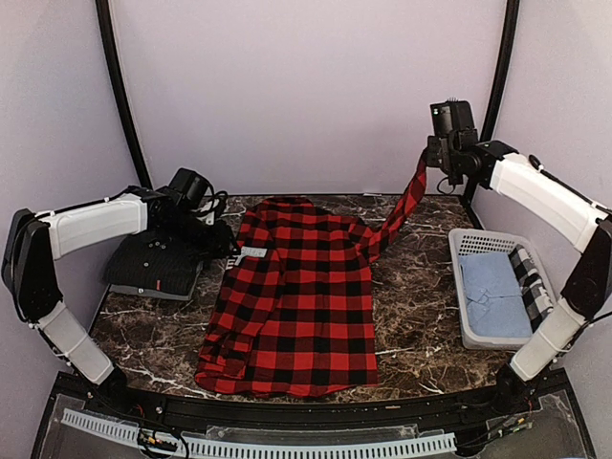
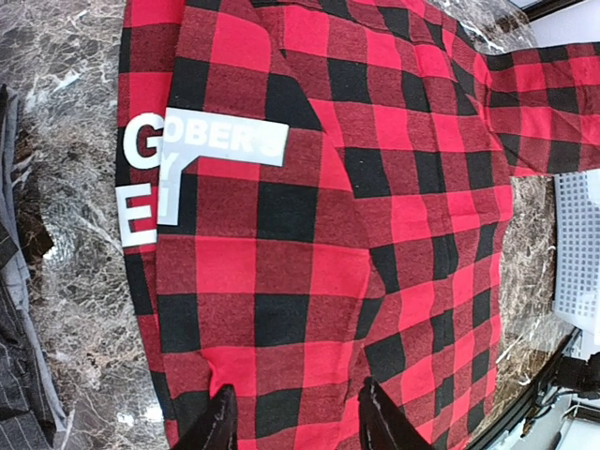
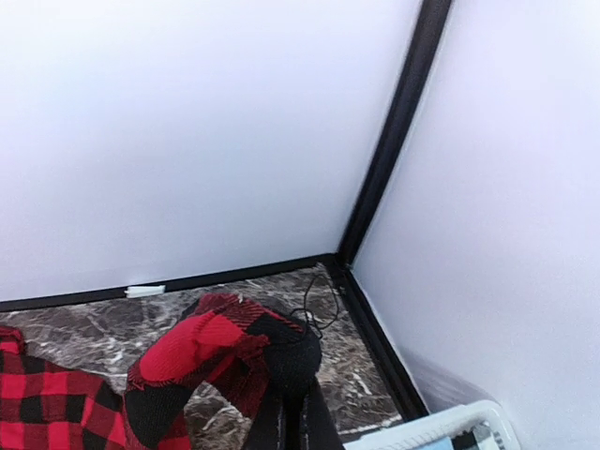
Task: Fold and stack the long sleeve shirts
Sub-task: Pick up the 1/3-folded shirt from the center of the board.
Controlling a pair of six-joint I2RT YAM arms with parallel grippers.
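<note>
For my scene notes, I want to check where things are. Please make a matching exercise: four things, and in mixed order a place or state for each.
Things:
1. flannel shirt
2. charcoal shirt
3. white basket
4. right gripper

Places or states:
A. stands at the right of the table
B. shut on a sleeve, raised
C. spread in the middle
D. lies at the left

Pairs: 1-C, 2-D, 3-A, 4-B

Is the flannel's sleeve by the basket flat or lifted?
Lifted. The right gripper is shut on its cuff, and the sleeve slants up off the table to it.
</note>
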